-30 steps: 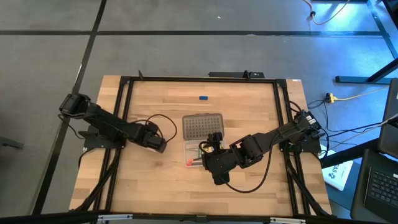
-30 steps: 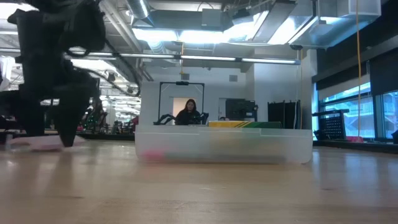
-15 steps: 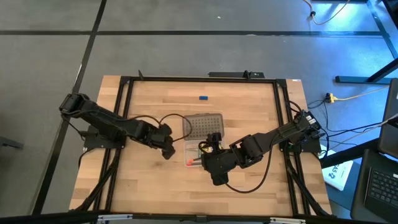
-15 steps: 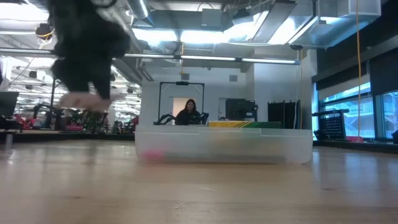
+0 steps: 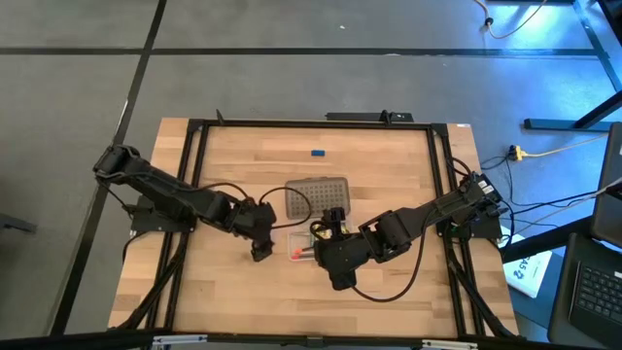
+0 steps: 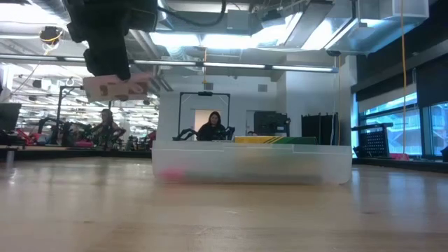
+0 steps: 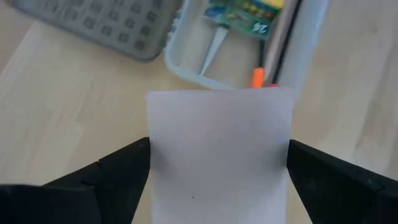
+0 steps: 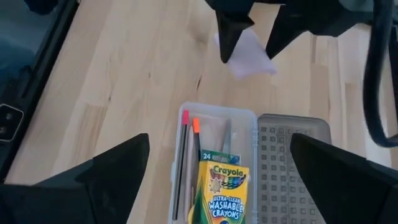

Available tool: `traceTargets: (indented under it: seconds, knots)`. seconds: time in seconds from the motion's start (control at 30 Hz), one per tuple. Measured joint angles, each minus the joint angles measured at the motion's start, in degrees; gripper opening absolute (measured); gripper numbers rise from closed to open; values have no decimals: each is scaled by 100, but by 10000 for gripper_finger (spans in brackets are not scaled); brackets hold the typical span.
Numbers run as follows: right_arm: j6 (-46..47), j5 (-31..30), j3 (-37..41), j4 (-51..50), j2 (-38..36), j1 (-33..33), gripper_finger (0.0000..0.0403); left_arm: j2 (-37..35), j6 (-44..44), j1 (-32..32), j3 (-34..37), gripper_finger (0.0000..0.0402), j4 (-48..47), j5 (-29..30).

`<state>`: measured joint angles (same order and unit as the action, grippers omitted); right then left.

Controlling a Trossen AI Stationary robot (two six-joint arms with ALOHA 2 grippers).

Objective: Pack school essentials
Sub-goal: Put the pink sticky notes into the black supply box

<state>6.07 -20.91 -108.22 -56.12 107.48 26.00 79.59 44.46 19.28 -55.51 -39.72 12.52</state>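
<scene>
My left gripper (image 5: pixel 260 241) is shut on the pink square pad (image 7: pixel 217 143) and holds it in the air just left of the clear case (image 5: pixel 309 233). The case stands open on the table, with its grey dotted lid (image 5: pixel 317 197) on the far side. Inside it lie the green-and-yellow crayon box (image 8: pixel 221 186) and thin pencils (image 8: pixel 188 162). My right gripper (image 8: pixel 219 142) is open and hovers over the case's near-right part without touching anything. The tiny blue block (image 5: pixel 317 152) lies on the table farther back. My left gripper pinches the pink pad between its two fingers (image 7: pixel 127 165) by two opposite side edges (image 7: pixel 154 155). The fingers come from above, slanting toward the case. The pad (image 6: pixel 117 87) is lifted clear of the table and lies roughly level, slightly tilted.
A black frame (image 5: pixel 194 175) runs along the table's edges. Bare wood lies left and near of the case. The low view shows a room beyond the table with a seated person (image 6: pixel 212 126) far behind.
My left gripper has risen from the table with the pink pad and travelled right toward the case. The pad, which lay on the wood a second ago, now hangs clear well above the table. The right arm has kept still.
</scene>
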Motion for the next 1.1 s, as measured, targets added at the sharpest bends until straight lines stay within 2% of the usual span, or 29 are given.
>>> traceTargets:
  seconds: [0.33, 0.63, 1.1]
  knots:
    - [539, -37, -7, -913, -24, 2, 388, 529, -1153, -37, -11, 353, 1714, 154]
    - [562, -46, -7, -962, -46, 2, 388, 1239, -1962, -220, -13, 353, 2807, 260]
    - [560, -48, -7, -833, -50, 0, 388, 1839, -2407, -390, -7, 353, 2953, 491]
